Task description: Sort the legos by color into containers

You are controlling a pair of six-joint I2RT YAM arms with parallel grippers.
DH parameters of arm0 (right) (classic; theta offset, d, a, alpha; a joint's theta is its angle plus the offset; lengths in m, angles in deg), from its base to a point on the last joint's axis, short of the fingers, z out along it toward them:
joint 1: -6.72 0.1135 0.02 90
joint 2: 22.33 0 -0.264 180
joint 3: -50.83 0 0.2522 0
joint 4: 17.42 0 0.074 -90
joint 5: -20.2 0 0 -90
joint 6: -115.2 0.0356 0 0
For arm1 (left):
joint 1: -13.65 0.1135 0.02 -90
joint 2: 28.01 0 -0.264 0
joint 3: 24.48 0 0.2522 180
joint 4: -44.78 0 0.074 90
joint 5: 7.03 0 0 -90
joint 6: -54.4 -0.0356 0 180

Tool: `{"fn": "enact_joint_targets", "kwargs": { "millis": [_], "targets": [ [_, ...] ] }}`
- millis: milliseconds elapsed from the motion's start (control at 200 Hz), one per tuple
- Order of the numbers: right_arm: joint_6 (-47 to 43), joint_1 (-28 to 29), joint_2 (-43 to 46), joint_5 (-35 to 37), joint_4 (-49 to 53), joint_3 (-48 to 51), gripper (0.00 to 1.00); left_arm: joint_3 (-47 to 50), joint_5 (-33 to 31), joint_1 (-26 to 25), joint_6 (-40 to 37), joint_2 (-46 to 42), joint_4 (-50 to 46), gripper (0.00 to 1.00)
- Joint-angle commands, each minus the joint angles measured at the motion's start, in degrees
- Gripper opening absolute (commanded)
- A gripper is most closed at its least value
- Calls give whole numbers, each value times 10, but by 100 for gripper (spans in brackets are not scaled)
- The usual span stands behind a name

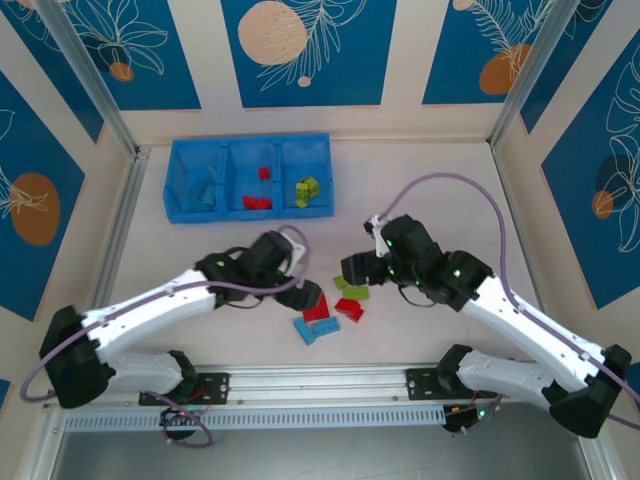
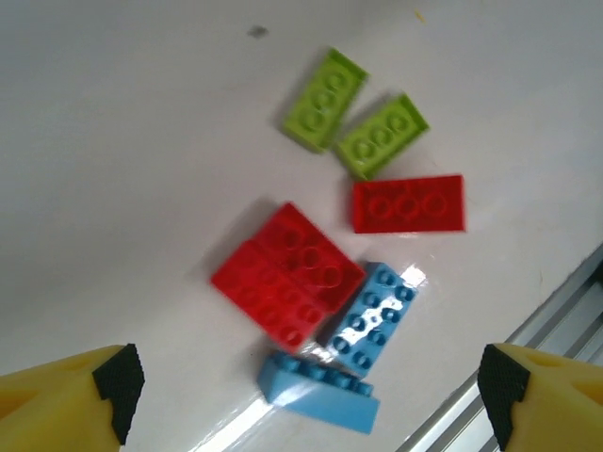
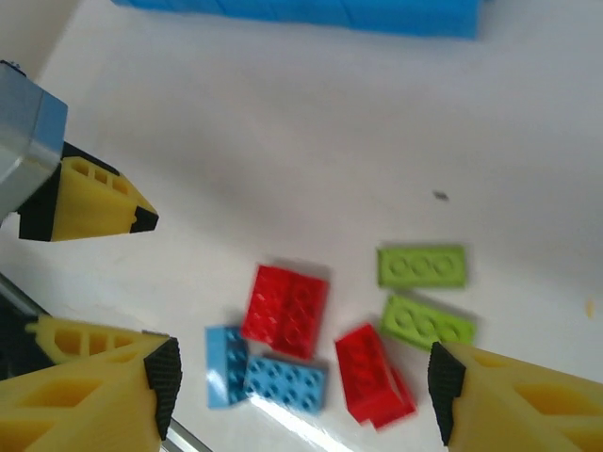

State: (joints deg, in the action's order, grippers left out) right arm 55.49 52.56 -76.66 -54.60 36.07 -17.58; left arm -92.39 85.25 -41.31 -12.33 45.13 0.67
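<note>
Hovering over the loose pile, the left end effector (image 2: 306,395) is seen with its yellow fingers (image 2: 57,405) spread wide. Just ahead of its fingertips two blue bricks (image 2: 374,315) are found, and one of them is pressed against the two adjoining red bricks (image 2: 287,275) lying just beyond. Farther out from this end effector a single red brick (image 2: 408,202) is set near two green bricks (image 2: 323,99), which are laid side by side and almost touching.

The right end effector (image 3: 301,391) is likewise held spread apart above the bench (image 3: 283,141). The same pile is framed between its fingers, with the blue pair and the red brick nearest and the green pair beyond.

Well beyond both end effectors, at the far side of the bench, the blue tray (image 1: 230,212) is placed. Blue pieces (image 1: 205,188) are held in the compartment on the left end effector's side, red pieces (image 1: 260,190) in the middle one, and green pieces (image 1: 307,190) in the compartment nearest the right end effector's side.
</note>
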Motion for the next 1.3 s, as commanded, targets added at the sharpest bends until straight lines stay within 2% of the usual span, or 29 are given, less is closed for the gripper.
{"fn": "enact_joint_targets", "kwargs": {
  "millis": [0, 110, 240, 375, 560, 720, 865, 1020, 1105, 1295],
  "targets": [
    [73, 6, 61, 75, 32, 39, 74, -25, -16, -59, -67, 59, 64, 92],
    [137, -2, 107, 151, 81, 48, 77, -90, -35, -80, -70, 141, 22, 92],
    [228, -25, 147, 233, 156, 42, 81, -126, -50, -112, -65, 198, 33, 93],
    [259, -48, 184, 240, 171, 56, 81, -157, -103, -126, -68, 257, 30, 93],
    [247, -52, 212, 228, 159, 69, 81, -194, -135, -126, -62, 332, 28, 89],
    [247, -53, 212, 227, 169, 70, 81, -200, -169, -125, -49, 362, 32, 72],
    [248, -53, 212, 223, 163, 76, 81, -200, -164, -125, -45, 375, 35, 53],
    [246, -53, 212, 215, 151, 81, 81, -187, -159, -125, -41, 364, 45, 41],
    [245, -53, 212, 206, 144, 84, 81, -176, -159, -126, -38, 347, 54, 32],
    [248, -53, 212, 200, 141, 85, 81, -162, -167, -125, -39, 318, 57, 31]
  ]
}}
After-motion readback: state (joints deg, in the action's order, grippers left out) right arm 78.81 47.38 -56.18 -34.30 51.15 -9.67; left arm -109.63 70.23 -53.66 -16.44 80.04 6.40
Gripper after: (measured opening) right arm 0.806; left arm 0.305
